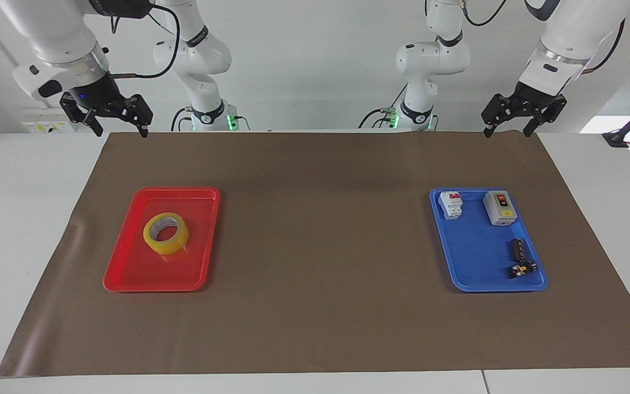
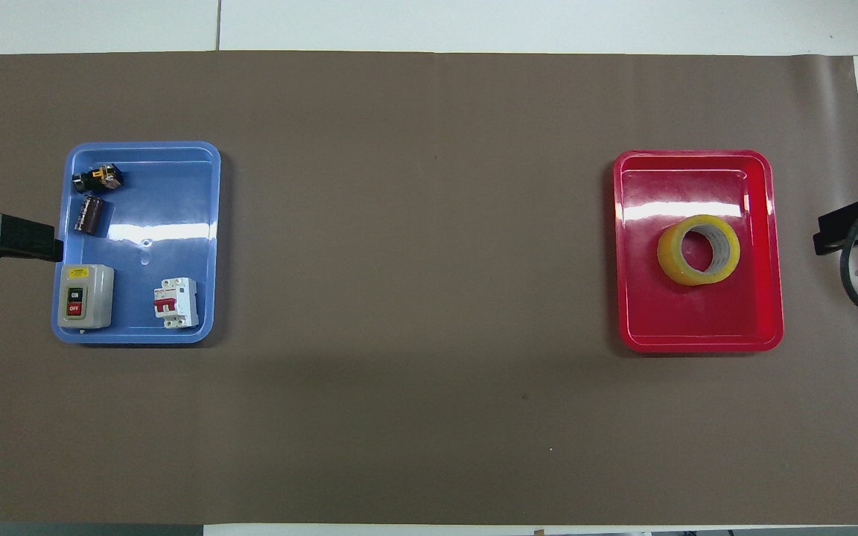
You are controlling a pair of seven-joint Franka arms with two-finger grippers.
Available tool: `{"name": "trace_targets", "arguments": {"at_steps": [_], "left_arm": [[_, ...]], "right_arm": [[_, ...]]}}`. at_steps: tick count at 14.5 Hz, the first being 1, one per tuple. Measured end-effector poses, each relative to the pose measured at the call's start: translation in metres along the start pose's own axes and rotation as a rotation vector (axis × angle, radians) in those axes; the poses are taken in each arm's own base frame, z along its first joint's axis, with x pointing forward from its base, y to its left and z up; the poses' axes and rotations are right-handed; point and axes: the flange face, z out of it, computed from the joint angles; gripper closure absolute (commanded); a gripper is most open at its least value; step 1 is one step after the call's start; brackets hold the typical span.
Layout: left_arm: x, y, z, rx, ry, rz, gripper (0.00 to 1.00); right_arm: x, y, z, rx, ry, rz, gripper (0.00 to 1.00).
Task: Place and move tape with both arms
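I note a brown mat (image 1: pixel 320 246) covering most of the table. On it, toward the right arm's end, sits a red tray (image 1: pixel 129 273); toward the left arm's end, a blue tray (image 1: pixel 473 257). The right gripper (image 1: pixel 120 131) hangs in the air over the middle of the mat's short edge at the right arm's end, fingers spread apart, holding nothing. The left gripper (image 1: pixel 506 132) hangs over the middle of the other short edge, fingers likewise apart and empty. The tape (image 1: pixel 166 233) lies flat inside the red tray, about in its middle, touched by neither gripper. In the blue tray I see a grey switch box (image 1: pixel 500 208), a white breaker (image 1: pixel 450 204) and two small dark parts (image 1: pixel 518 258).
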Motion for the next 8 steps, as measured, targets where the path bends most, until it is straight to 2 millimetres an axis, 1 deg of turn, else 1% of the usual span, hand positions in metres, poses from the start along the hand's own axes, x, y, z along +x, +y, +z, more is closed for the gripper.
{"name": "trace_targets", "arguments": {"at_steps": [4, 8], "left_arm": [[0.0002, 0.0000, 0.0010, 0.000, -0.002, 0.000, 0.00], [0.0020, -0.0002, 0.0064, 0.000, -0.012, 0.000, 0.00]], "right_arm": [[0.0000, 0.0000, 0.0000, 0.000, 0.000, 0.000, 0.00], [0.0000, 0.0000, 0.0000, 0.000, 0.000, 0.000, 0.00]]}}
